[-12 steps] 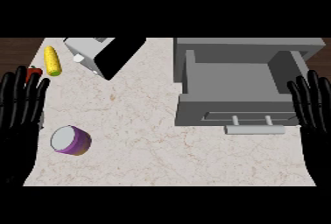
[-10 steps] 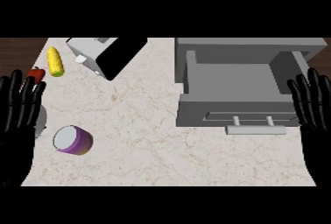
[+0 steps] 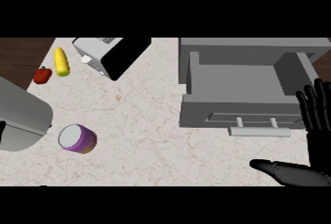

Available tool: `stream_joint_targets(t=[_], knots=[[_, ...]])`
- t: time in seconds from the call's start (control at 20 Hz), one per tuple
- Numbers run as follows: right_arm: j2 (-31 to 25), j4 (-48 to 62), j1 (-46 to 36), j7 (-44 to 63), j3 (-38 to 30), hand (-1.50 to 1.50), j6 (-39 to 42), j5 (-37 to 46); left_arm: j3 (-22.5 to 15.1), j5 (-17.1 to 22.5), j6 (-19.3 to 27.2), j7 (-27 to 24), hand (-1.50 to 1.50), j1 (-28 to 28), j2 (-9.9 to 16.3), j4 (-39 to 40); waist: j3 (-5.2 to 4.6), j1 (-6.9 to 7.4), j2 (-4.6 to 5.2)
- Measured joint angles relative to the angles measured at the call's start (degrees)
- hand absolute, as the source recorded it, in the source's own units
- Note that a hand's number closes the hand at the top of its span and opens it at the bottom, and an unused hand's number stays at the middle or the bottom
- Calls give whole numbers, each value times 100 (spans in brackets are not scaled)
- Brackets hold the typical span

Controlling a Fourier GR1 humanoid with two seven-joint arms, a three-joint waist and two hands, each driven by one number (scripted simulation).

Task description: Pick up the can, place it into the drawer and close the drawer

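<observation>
Since the earlier frame our left robot hand has moved away, uncovering a grey object at the surface's (image 3: pixel 149 131) left edge. The can (image 3: pixel 77 138) lies just right of it, well apart from the open drawer (image 3: pixel 241 89). At the right edge our right robot hand (image 3: pixel 317 131) rests with fingers spread.

A purple can (image 3: pixel 78 138) lies on the tabletop (image 3: pixel 142 127) at the lower left, just beside a grey object (image 3: pixel 19 116) at the left edge. The grey drawer (image 3: pixel 242 89) is open at the upper right. The right hand (image 3: pixel 317 131) rests at the right edge, fingers (image 3: pixel 315 103) straight. At the upper left are a corn cob (image 3: pixel 61 61), a red pepper (image 3: pixel 43 75) and a toaster (image 3: pixel 110 54).
</observation>
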Motion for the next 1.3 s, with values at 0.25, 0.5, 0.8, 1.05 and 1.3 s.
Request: stream_joint_targets(t=[0.25,0.5,0.8,1.05,1.3], knots=[[-86,149,15,201,-235,-150,43,-143,433,291,-56,443,-150,277,52,-207,6,-43,-5],[-46,73,139,212,-311,-150,87,-197,698,416,-120,719,-150,136,42,-317,9,-71,-5],[-27,-74,186,315,-338,-150,112,-190,565,64,-150,696,-150,-128,-137,73,10,-89,-3],[-68,-51,198,269,-495,-150,217,-336,211,-365,-129,339,-150,-92,-441,539,10,-95,-2],[-72,-313,510,194,-574,-150,381,-388,35,-667,-6,50,-150,-186,-556,1057,9,-101,-3]])
